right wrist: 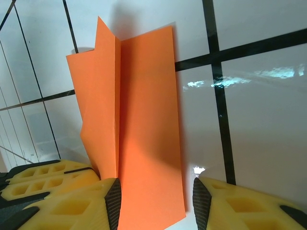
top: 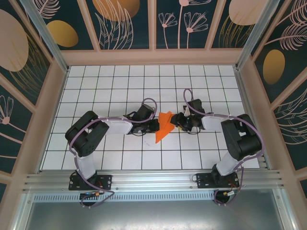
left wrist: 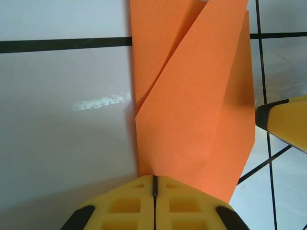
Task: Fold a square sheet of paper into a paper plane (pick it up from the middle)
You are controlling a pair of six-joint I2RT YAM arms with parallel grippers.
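Jaws on our left gripper [left wrist: 154, 178] pinch the orange paper [left wrist: 192, 120], those on our right gripper [right wrist: 154, 191] spread astride it; we judge it floppy, best held at creases.

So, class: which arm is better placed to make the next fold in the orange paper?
Probably the right. The left tool is shut on the folded paper, anchoring it; the right tool stands open astride it, free to close.
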